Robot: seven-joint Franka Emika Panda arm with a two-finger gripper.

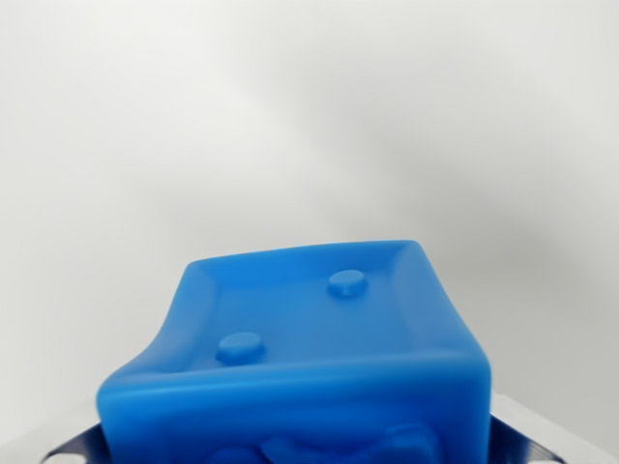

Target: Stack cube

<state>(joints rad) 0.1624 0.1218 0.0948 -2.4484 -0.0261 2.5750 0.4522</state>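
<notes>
A blue cube (309, 348) fills the lower half of the wrist view, very close to the camera. Its upper face has a raised rim and two round studs. Its left side is pinched inward. Bits of the metal fingers (527, 435) show at the bottom corners, pressed against both sides of the cube. My gripper (295, 449) is shut on the cube, which hangs clear of the blurred white surface behind it. No second cube is in view.
Behind the cube is only a plain, out-of-focus white surface (309, 116) with soft grey shading towards the right.
</notes>
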